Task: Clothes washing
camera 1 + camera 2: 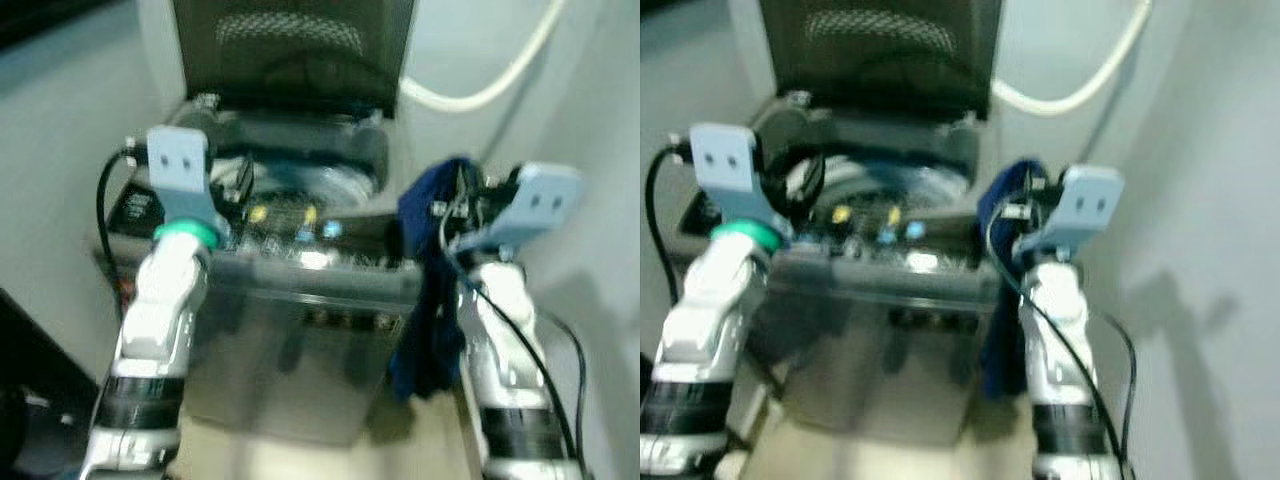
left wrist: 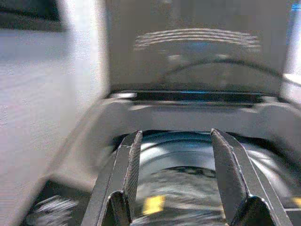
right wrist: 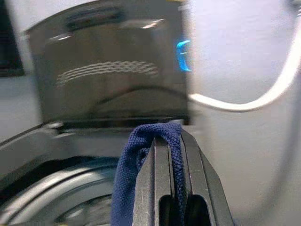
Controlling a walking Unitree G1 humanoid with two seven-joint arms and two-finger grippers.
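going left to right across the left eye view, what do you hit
left arm → washing machine with its lid up → blue cloth hanging from the right end effector → right arm → grey wall

Open drum [image 1: 300, 185] beneath raised lid [image 1: 295, 50]

I can read no text, brand or number anywhere. On my washing machine's control panel [image 1: 300, 235] there are small yellow and blue lit spots, too blurred for me to tell as characters. A pale striped marking at 12 o'clock on the raised lid [image 3: 110, 70] and a blue glow [image 3: 182, 55] beside it are equally illegible.
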